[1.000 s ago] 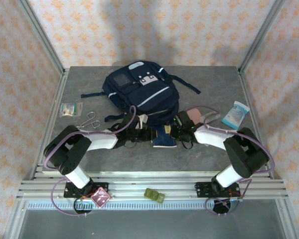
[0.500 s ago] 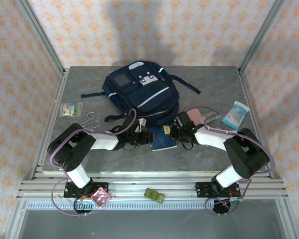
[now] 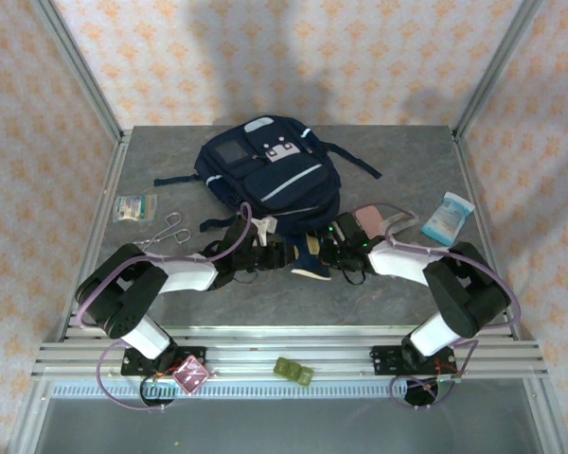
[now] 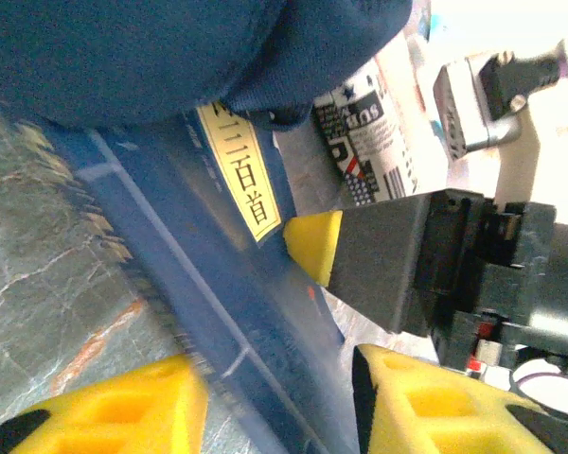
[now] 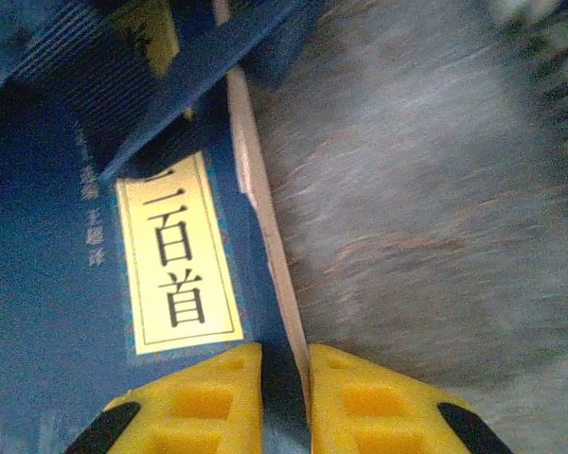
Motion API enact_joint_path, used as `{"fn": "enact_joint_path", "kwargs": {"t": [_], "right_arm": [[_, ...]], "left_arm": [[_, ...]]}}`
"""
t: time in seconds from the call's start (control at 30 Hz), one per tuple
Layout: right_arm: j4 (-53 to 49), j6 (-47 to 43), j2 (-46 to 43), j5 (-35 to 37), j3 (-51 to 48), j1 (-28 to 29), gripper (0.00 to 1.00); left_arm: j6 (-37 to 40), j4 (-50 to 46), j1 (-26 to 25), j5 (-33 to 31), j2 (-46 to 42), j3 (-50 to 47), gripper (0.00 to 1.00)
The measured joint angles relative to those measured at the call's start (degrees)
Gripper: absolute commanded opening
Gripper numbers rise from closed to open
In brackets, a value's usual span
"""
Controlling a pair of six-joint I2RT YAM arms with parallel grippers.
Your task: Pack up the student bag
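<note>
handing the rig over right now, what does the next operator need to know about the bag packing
The right gripper is shut on the edge of the navy book with the yellow label.
The left gripper has its jaws either side of the same book; grip unclear.
The student bag lies flat beyond both grippers, the book at its near edge, not visibly inside.
To do: get the book in, then probably the tissue pack and small packet.
</note>
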Motion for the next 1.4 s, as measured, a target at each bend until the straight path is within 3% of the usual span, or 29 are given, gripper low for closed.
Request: {"fn": "enact_joint_path", "kwargs": {"t": [0.1,0.17,0.23,0.33,0.47,0.57,0.73,0.9,1.1,1.23,1.4], "right_arm": [[0.76,0.04,0.50,-1.79,0.07,1.44,0.16],[0.76,0.11,0.50,-2.05,0.07,1.46,0.17],[0.55,0.26,0.48,-2.34,0.07,1.46,0.17],[0.04,0.44,0.13,-2.84,0.07,1.46,0.20],[-3.50,-0.07,-2.38,-4.85,0.07,2.43,0.35],[-6.99,-1.07,-6.34,-5.95,0.44,3.37,0.41],[-9.79,-2.49,-14.27,-7.39,3.65,1.95,0.43],[-9.62,-2.62,-20.90,-8.72,5.18,-1.97,0.50],[-3.61,-0.42,-28.57,-10.47,4.66,-4.39,0.66],[6.32,3.04,-33.75,-11.32,0.72,-4.46,0.85],[22.91,10.08,-36.59,-12.26,-7.02,-4.46,0.86]], "left_arm": [[0.68,-2.73,-0.42,0.66,2.14,1.90,0.32],[0.81,-5.09,-0.37,0.57,2.58,2.49,0.11],[0.85,-7.76,-0.15,-0.28,2.71,2.56,0.01],[1.88,-9.81,-0.09,-0.37,2.45,3.17,0.00],[3.41,-16.68,-0.35,0.66,-1.27,3.34,0.00],[4.63,-23.74,-0.90,1.33,-8.31,3.34,0.00],[7.08,-34.12,-0.76,2.32,-21.97,4.11,0.00],[8.76,-37.66,1.73,1.92,-30.38,8.09,0.00],[5.42,-26.51,7.52,-4.31,-32.70,9.22,0.00],[1.07,-13.35,7.91,-9.70,-29.99,8.87,0.00],[-7.06,6.97,7.91,-12.26,-22.64,8.81,0.00]]}}
